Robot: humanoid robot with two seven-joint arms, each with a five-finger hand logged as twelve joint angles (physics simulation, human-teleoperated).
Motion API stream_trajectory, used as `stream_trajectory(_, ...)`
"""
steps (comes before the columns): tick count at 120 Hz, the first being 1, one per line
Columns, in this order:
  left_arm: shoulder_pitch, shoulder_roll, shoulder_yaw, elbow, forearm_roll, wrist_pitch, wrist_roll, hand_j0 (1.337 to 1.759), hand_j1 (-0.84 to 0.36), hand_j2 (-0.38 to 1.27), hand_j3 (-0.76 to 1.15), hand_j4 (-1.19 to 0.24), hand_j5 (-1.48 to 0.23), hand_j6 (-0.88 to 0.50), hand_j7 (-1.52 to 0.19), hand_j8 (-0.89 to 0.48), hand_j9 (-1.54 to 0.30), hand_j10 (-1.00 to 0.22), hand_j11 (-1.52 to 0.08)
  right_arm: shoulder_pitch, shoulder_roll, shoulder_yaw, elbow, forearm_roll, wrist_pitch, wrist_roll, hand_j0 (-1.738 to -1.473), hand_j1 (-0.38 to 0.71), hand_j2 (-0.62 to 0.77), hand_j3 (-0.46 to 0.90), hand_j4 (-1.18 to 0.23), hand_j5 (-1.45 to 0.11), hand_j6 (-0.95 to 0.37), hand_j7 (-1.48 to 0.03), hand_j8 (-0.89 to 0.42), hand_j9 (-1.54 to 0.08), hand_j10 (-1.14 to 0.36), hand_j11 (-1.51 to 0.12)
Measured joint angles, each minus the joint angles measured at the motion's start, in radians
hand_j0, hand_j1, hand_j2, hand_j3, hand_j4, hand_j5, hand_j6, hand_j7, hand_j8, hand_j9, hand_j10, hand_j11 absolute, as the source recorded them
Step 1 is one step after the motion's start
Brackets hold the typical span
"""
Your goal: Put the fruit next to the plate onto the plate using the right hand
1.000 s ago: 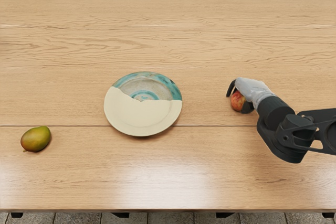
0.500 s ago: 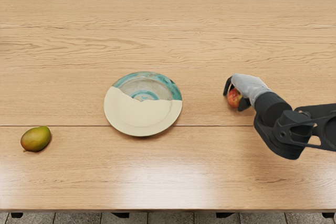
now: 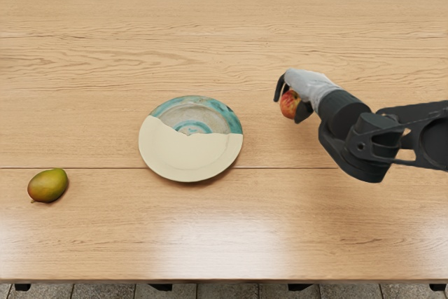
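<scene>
A pale wooden surface (image 3: pixel 224 229) fills the frame. Right of centre, the grey right robot hand (image 3: pixel 302 87) on its dark arm, which enters from the right edge, has its fingers clamped around a small round red-and-yellow apple (image 3: pixel 288 104). The apple sits to the right of a round ceramic plate (image 3: pixel 183 162), cream with a teal-glazed upper half, and well apart from it. A green-orange mango (image 3: pixel 47 185) lies at lower left.
</scene>
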Motion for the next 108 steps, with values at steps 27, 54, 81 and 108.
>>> stream_trajectory(27,0.000,0.000,0.000,0.000,0.000,0.000,0.000,1.658,0.35,0.00,0.00,0.00,0.00,0.00,0.00,0.00,0.00,0.00,0.00,0.081,0.078,-0.001,-0.004,0.074,0.007,0.000,-1.657,0.27,0.20,0.00,-0.61,-0.87,-0.44,-0.83,-0.39,-0.87,-0.61,-0.88)
stream_trajectory(54,0.000,0.000,0.000,0.000,0.000,0.000,0.000,1.658,0.35,0.00,0.00,0.00,0.00,0.00,0.00,0.00,0.00,0.00,0.00,0.164,0.202,-0.003,-0.034,0.162,0.007,0.000,-1.658,0.29,0.24,0.00,-0.60,-0.89,-0.44,-0.83,-0.38,-0.88,-0.60,-0.89)
stream_trajectory(81,0.000,0.000,0.000,0.000,0.000,0.000,0.000,1.658,0.35,0.00,0.00,0.00,0.00,0.00,0.00,0.00,0.00,0.00,0.00,0.193,0.307,-0.002,-0.068,0.203,0.001,0.001,-1.658,0.29,0.23,0.00,-0.59,-0.90,-0.43,-0.83,-0.37,-0.88,-0.60,-0.88)
stream_trajectory(108,0.000,0.000,0.000,0.000,0.000,0.000,0.000,1.658,0.35,0.00,0.00,0.00,0.00,0.00,0.00,0.00,0.00,0.00,0.00,0.194,0.382,0.000,-0.102,0.214,-0.006,0.000,-1.657,0.29,0.21,0.00,-0.60,-0.89,-0.43,-0.83,-0.38,-0.88,-0.60,-0.88)
